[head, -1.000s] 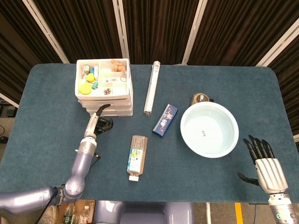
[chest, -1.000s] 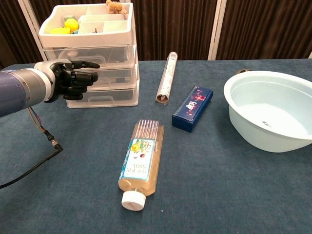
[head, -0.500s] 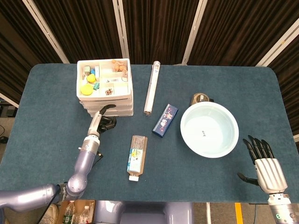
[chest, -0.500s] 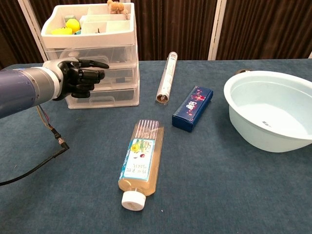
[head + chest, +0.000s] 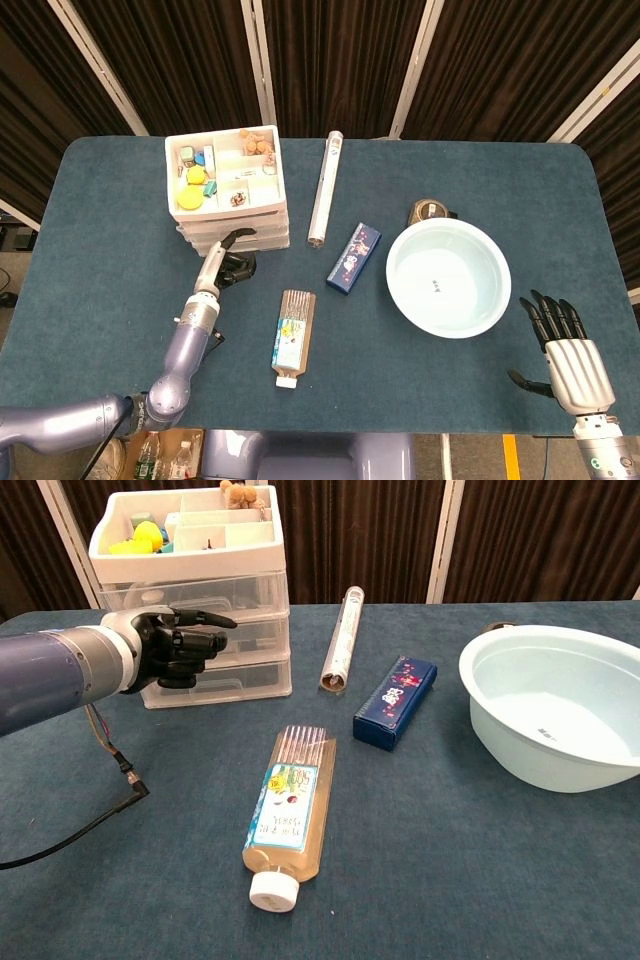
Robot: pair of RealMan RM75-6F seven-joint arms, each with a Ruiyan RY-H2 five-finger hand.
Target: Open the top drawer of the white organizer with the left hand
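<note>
Just behind robot hand [image 5: 178, 645], organizer [image 5: 205, 610]

No writing can be read anywhere. The bottle [image 5: 287, 815] label and the blue box [image 5: 395, 702] carry print too small to make out.

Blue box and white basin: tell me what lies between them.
Nothing: in the chest view only bare tablecloth separates the blue box from the white basin. The head view agrees.

We see our left hand [image 5: 228, 262] curled right at the white organizer [image 5: 232, 190] front; right hand [image 5: 560, 352] open, well apart.
</note>
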